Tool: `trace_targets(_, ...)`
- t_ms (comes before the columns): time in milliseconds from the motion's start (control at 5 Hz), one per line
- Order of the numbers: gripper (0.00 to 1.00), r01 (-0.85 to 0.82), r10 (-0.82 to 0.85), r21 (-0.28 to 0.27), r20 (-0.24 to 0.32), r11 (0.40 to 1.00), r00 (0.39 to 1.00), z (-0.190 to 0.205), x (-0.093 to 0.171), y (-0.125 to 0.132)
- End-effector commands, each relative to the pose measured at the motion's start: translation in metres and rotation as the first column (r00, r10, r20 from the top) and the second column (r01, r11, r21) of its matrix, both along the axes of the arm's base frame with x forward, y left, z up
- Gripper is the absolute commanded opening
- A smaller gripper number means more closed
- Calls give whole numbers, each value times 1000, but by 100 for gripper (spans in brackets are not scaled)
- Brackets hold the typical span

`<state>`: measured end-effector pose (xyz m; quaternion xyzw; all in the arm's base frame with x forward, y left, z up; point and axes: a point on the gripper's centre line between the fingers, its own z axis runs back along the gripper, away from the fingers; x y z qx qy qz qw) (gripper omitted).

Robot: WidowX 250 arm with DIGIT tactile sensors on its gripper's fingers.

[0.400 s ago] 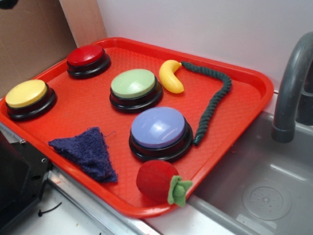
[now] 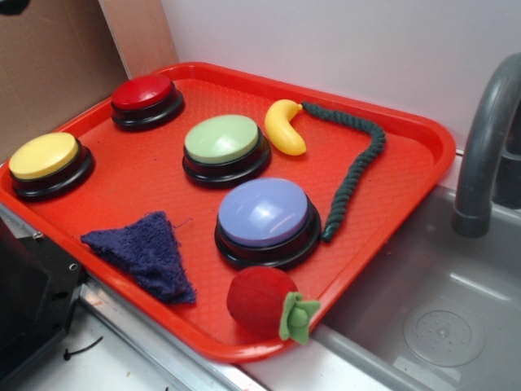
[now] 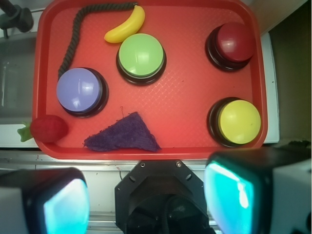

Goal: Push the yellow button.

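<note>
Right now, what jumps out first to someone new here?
The bright red tray with four dome buttons: the yellow button at its left edge, red at the back, green in the middle, purple toward the front. A toy banana lies beside a dark rope. The tool is open, off the tray.

Four buttons [image 2: 227, 147] (one yellow button [image 2: 45, 160]).

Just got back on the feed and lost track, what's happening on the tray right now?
Nothing is being handled yet. The gripper hangs open above the near edge of the red tray, touching nothing. The yellow button sits untouched in a tray corner, with the red button, green button and purple button around it. A toy banana, dark rope, purple cloth and plush strawberry also lie on the tray.
</note>
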<state>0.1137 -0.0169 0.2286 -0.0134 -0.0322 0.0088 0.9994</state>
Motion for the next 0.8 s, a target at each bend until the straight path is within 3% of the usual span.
trace_targets(0, 100, -275, 276, 19, -55, 961, 960, -55, 24, 87)
trace_targets(400, 100, -444, 448, 102, -19, 890, 894, -105, 21, 134)
trace_targets(600, 100, -416, 424, 145, -32, 898, 905, -134, 17, 153)
